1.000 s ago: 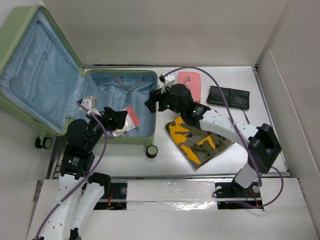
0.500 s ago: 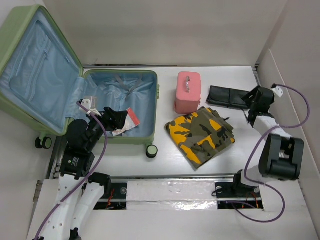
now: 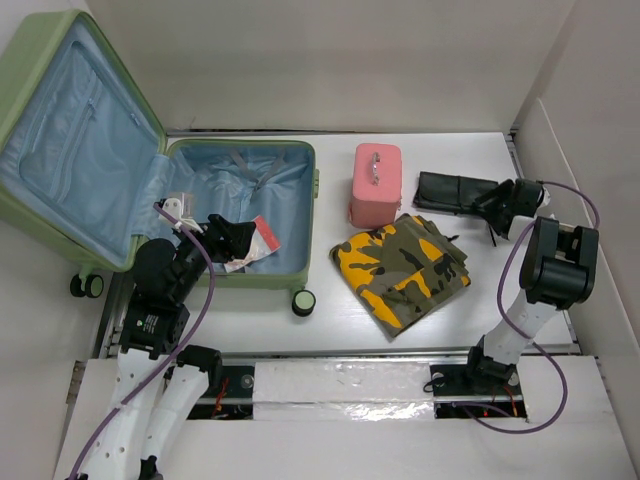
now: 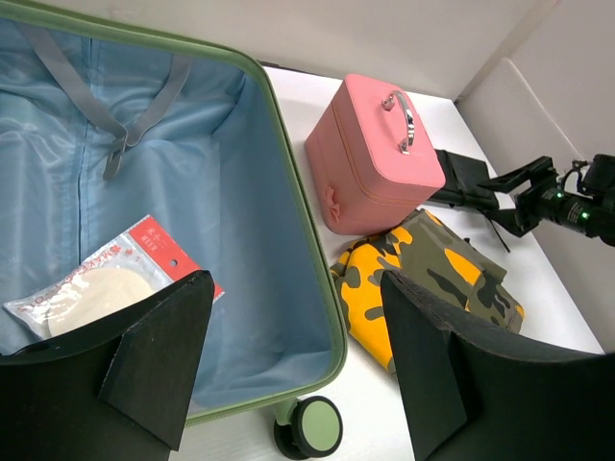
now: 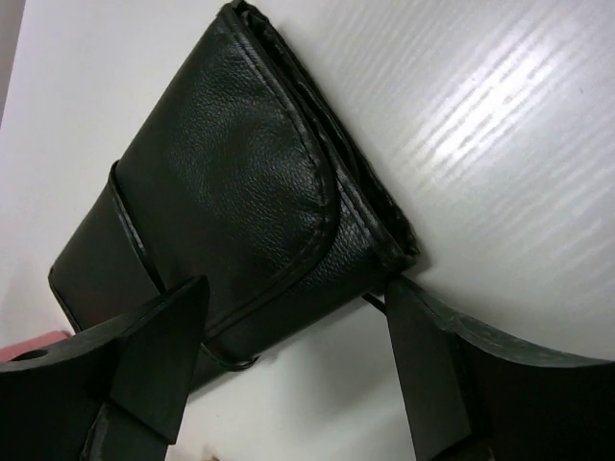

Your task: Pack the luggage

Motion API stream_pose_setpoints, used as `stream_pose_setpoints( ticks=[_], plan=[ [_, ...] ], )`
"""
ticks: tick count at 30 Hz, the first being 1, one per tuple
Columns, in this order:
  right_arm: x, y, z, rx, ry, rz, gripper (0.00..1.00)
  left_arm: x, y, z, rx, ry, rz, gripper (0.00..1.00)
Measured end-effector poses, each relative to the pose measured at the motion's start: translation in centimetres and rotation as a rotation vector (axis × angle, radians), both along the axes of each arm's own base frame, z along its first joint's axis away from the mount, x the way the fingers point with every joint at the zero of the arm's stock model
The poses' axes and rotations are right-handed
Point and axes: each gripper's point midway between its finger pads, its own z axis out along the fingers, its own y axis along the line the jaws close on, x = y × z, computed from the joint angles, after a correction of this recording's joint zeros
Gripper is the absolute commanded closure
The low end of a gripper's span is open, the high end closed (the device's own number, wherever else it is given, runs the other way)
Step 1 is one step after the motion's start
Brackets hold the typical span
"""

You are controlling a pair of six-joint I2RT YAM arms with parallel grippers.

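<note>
Black leather, the pouch (image 5: 240, 182) was now approached by the open, empty right gripper (image 5: 296, 288), swung across from the luggage (image 3: 290, 215) (the left gripper (image 4: 296, 288) was held open there, empty), so its packing was judged next.

The luggage (image 3: 60, 238) had a hard green shell that looked like smooth plastic with a soft shine, and its lining (image 4: 115, 221) was thin pale blue cloth, creased and slightly silky. The pink case (image 4: 370, 158) looked like smooth matt leatherette, with a shiny metal handle (image 4: 404, 115). The black pouch (image 5: 240, 182) showed fine leather grain. The camouflage cloth (image 3: 405, 270) was matt fabric. The packet (image 4: 96, 288) was glossy plastic film. The white table (image 5: 500, 125) was streaked and glossy.
</note>
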Motion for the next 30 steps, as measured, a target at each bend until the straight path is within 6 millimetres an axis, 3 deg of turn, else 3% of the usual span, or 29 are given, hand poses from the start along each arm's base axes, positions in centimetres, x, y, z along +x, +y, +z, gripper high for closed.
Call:
stream_pose_setpoints(
  ticks=[3, 4, 6, 7, 9, 10, 11, 16, 19, 21, 24, 25, 27, 28, 30],
  plan=[
    [1.2, 0.1, 0.2, 0.031, -0.019, 0.007, 0.30, 0.0, 0.0, 0.0, 0.000, 0.000, 0.000, 0.32],
    [1.5, 0.1, 0.2, 0.040, -0.022, 0.009, 0.43, 0.0, 0.0, 0.0, 0.000, 0.000, 0.000, 0.32],
    [2.0, 0.1, 0.1, 0.060, -0.026, 0.004, 0.51, 0.0, 0.0, 0.0, 0.000, 0.000, 0.000, 0.32],
    [2.1, 0.1, 0.0, 0.068, -0.026, 0.001, 0.72, 0.0, 0.0, 0.0, 0.000, 0.000, 0.001, 0.32],
    [2.2, 0.2, -0.2, 0.086, -0.027, -0.008, 0.82, 0.0, 0.0, 0.0, 0.000, 0.000, 0.001, 0.32],
    [2.2, 0.2, -0.2, 0.094, -0.028, -0.011, 0.97, 0.0, 0.0, 0.0, 0.000, 0.000, 0.001, 0.32],
    [2.3, 0.2, -0.2, 0.098, -0.031, -0.012, 1.00, 0.0, 0.0, 0.0, 0.000, 0.000, 0.001, 0.32],
    [2.6, -0.1, 0.6, 0.092, -0.100, -0.022, 1.00, 0.0, 0.0, 0.0, 0.000, 0.000, 0.001, 0.32],
    [1.4, 0.3, 1.8, 0.074, -0.164, -0.022, 1.00, 0.0, 0.0, 0.0, 0.000, 0.000, 0.001, 0.32],
    [0.9, 0.4, 3.5, 0.057, -0.207, -0.017, 1.00, 0.0, 0.0, 0.0, 0.000, 0.000, 0.001, 0.32],
    [1.3, 0.4, 7.5, 0.015, -0.289, -0.005, 1.00, 0.0, 0.0, 0.0, 0.000, 0.000, 0.001, 0.32],
    [1.3, 0.5, 8.8, 0.003, -0.316, -0.004, 0.76, 0.0, 0.0, 0.0, 0.000, 0.000, 0.001, 0.32],
    [1.3, 0.9, 10.8, -0.013, -0.360, 0.004, 0.54, 0.0, 0.0, 0.0, 0.000, 0.000, 0.001, 0.32],
    [1.5, 1.3, 11.2, -0.012, -0.372, 0.013, 0.38, 0.0, 0.0, 0.0, 0.000, 0.000, 0.001, 0.32],
    [1.9, 2.3, 10.7, 0.001, -0.369, 0.030, 0.29, 0.0, 0.0, 0.0, 0.000, 0.000, 0.001, 0.32]
  ],
)
